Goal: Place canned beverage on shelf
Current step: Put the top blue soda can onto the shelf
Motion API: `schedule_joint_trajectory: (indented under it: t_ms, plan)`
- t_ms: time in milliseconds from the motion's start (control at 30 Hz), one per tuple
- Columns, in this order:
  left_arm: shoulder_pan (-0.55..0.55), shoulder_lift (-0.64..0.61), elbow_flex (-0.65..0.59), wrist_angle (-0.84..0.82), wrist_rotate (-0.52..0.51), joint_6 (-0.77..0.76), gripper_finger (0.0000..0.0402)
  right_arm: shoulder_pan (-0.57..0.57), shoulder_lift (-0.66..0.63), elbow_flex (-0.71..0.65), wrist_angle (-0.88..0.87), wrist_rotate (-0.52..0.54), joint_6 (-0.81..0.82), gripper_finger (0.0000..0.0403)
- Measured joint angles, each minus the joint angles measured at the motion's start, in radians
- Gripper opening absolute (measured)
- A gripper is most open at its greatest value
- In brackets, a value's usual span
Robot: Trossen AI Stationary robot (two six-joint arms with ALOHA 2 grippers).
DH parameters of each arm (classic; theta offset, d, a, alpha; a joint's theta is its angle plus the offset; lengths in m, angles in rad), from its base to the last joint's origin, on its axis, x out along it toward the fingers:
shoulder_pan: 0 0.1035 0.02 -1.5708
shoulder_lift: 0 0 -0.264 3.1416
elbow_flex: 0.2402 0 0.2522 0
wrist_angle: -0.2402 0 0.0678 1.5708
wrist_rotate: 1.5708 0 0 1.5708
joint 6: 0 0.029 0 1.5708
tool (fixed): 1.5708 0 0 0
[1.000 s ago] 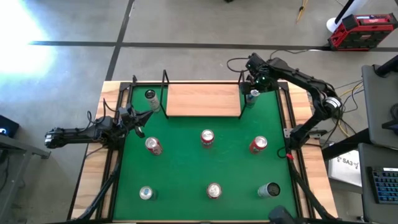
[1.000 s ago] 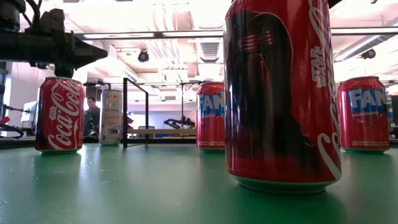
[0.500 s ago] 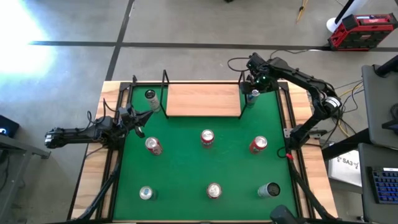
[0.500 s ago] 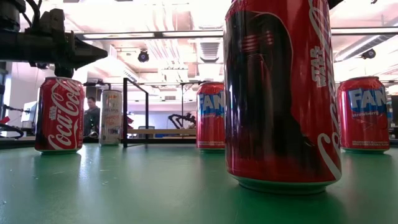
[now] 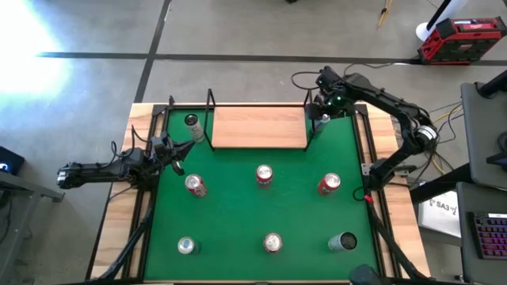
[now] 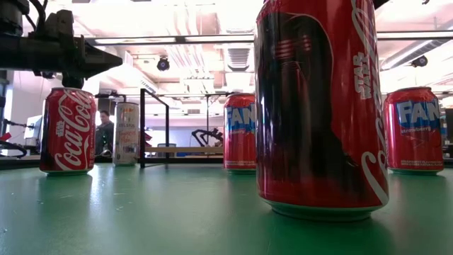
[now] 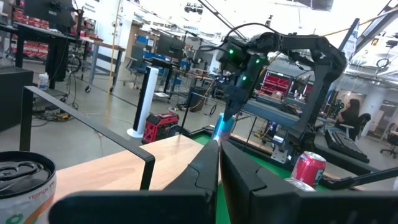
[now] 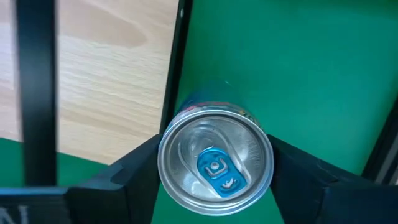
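A silver-topped can with a blue tab point(image 8: 214, 165) is upright over the green mat point(image 8: 298, 68), just right of the shelf point(image 5: 257, 127). The shelf is a light wood board with black uprights, and its right rail point(image 8: 177, 74) is beside the can. My right gripper point(image 5: 323, 117) is above the can, pointing down and shut on it. My left gripper point(image 5: 178, 154) is shut and empty at the mat's left edge, near a red can point(image 5: 195, 185). My right gripper pinches the can's upper wall point(image 8: 163, 149) between its two fingers point(image 8: 134, 171), one on each opposite side, just under the rim. The fingers come from above, pointing down. The can is upright. I cannot tell whether its base is on the mat.
A silver can point(image 5: 191, 121) stands left of the shelf. Red cans point(image 5: 264, 175) point(image 5: 329, 184) stand mid-mat. Two more cans point(image 5: 186, 246) point(image 5: 272, 242) and a dark can point(image 5: 343, 241) stand in the near row. A person point(image 6: 105, 131) is in the room beyond.
My right gripper has shifted a little toward the table's far right corner, with the can between its fingers.
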Motion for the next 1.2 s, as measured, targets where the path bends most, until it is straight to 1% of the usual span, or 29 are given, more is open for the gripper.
schedule_joint_trajectory:
  t_ms: [200,367,533,867,1100,1200]
  plan:
    - [0.000,0.000,0.000,0.000,0.000,0.000,0.0000,0.000,-0.086,0.000,-0.029,0.009,0.011,0.0236]
    - [0.000,0.000,0.000,0.000,0.000,0.000,0.0000,0.004,-0.165,0.000,-0.114,0.023,0.050,0.0237]
    - [0.000,0.000,0.000,0.000,0.000,0.000,0.0000,0.041,-0.234,0.000,-0.225,0.036,0.063,0.0239]
    - [0.000,0.000,0.000,0.000,0.000,0.000,0.0000,0.221,-0.349,0.000,-0.326,0.034,0.183,0.0238]
    - [0.000,0.000,0.000,0.000,0.000,0.000,0.0000,0.379,-0.353,0.001,-0.336,0.035,0.295,0.0238]
    - [0.000,0.000,0.000,0.000,0.000,0.000,0.0000,0.442,-0.337,0.001,-0.335,0.036,0.310,0.0238]
